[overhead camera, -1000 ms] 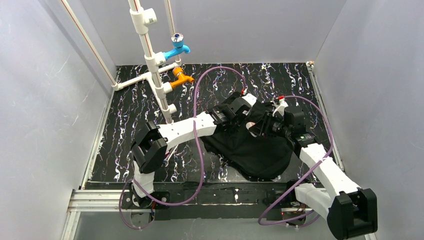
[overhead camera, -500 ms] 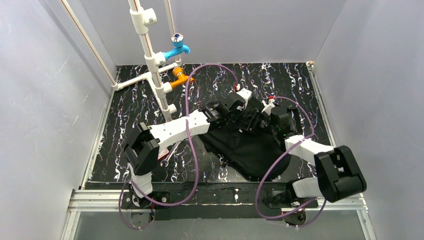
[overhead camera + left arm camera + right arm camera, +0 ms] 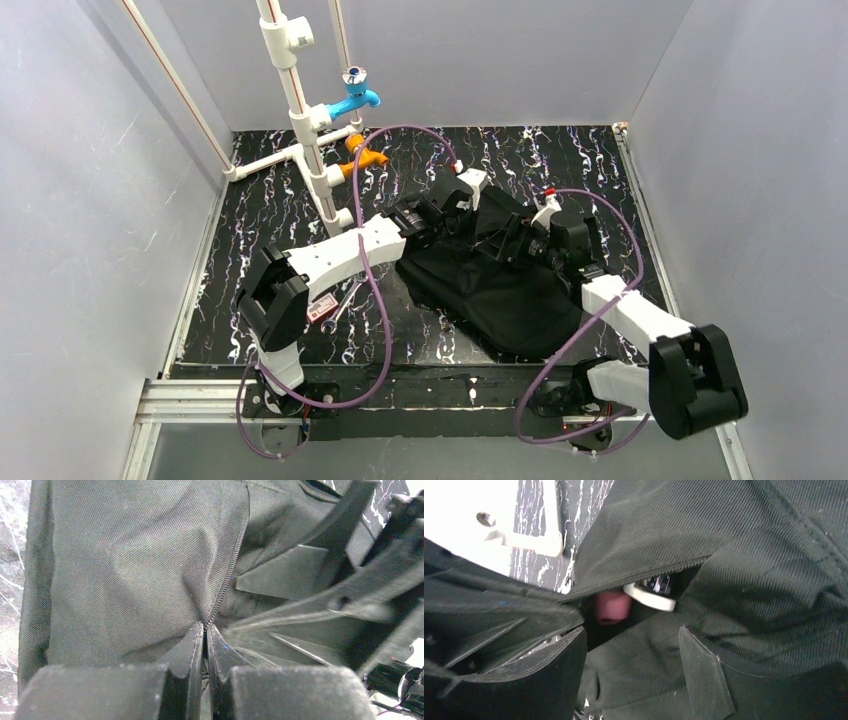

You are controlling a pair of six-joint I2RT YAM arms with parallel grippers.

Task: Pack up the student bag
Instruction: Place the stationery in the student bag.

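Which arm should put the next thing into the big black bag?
Probably the right. The right claw is open and empty, right at the gap in the large soft black fabric backpack. The left claw is shut on the fabric by the zipper, holding the bag.

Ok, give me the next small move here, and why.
Probably keep the left claw pinched on the student bag beside its zipper and draw the right claw clear: its jaws stand open, and a pink item already lies inside the opening.
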